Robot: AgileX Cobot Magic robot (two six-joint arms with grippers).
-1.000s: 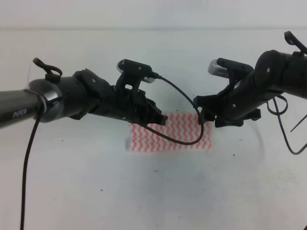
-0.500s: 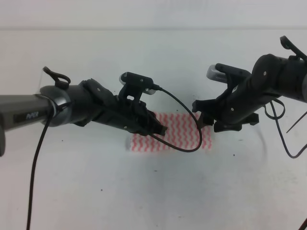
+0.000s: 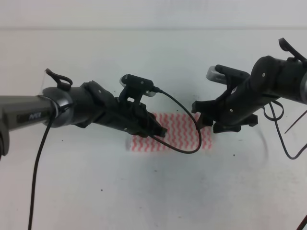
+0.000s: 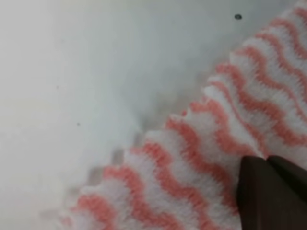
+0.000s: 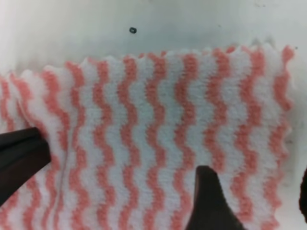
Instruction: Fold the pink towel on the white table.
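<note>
In the exterior high view, the pink towel (image 3: 175, 133) lies flat near the middle of the white table (image 3: 153, 191), as a small wide rectangle, so I judge that it is already folded at least one time, though the layers cannot be counted from here. The left gripper (image 3: 160, 130) hangs over the left part of the towel, and the right gripper (image 3: 200, 120) hangs over its far right corner; a black cable (image 3: 184, 143) makes a loop above the cloth between them. From this view I cannot tell if either one is open or closed. In the left wrist view, the striped cloth fills the lower right part of the picture, with its wavy frayed edge going diagonally across the bare table. Two dark fingertips show at the lower right, close together at the cloth, so this gripper looks closed or nearly closed. In the right wrist view, the towel is spread under the camera with its far edge and right edge visible. The two dark fingers stand well apart, one at the left and one at the bottom middle, so the right gripper is released and holds nothing. What is left, in my judgement, is either one more fold or only the withdrawal of the arms.
</note>
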